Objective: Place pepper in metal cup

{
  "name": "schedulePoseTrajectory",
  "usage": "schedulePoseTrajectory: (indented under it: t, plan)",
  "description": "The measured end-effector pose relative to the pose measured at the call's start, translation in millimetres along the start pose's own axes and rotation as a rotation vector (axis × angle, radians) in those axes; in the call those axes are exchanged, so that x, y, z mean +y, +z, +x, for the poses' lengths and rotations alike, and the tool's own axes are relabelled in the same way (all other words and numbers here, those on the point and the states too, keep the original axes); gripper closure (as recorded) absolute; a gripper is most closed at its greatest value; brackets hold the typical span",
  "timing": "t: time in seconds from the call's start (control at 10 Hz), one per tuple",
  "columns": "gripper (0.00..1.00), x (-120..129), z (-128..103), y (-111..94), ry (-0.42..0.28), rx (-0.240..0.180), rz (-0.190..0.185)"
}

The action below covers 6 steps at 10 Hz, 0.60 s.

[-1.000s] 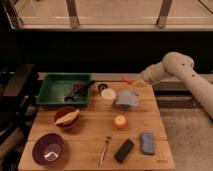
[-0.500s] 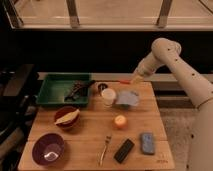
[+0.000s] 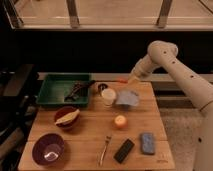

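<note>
My gripper [image 3: 128, 80] is above the back edge of the wooden table [image 3: 90, 131], at the end of the white arm that comes in from the right. It is shut on the pepper [image 3: 121, 80], a small orange-red sliver sticking out to the left of the fingers. The metal cup [image 3: 102, 87], small and dark, stands on the table to the left of the gripper and a little below it, just behind the white cup [image 3: 108, 96]. The pepper is in the air, right of the metal cup and apart from it.
A green tray [image 3: 52, 95] with dark items is at the back left. A blue-grey cloth [image 3: 128, 98] lies under the gripper. An orange fruit [image 3: 120, 120], a red bowl [image 3: 67, 117], a purple bowl [image 3: 48, 149], a fork [image 3: 105, 149], a black bar [image 3: 124, 150] and a blue sponge [image 3: 147, 142] lie nearer the front.
The arm has folded upward and swung left. The gripper has carried the pepper slightly left and lower, toward the metal cup.
</note>
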Motion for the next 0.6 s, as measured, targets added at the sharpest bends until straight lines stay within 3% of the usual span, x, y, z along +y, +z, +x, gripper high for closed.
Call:
schedulePoseTrajectory:
  t: [0.1,0.2,0.6]
  plan:
    - [1.0,-4,-3,2,-0.018,-0.005,0.059]
    - [1.0,-10,-8,6,-0.034,-0.009,0.09]
    - [1.0,-26,-13,16,-0.075,-0.012,0.116]
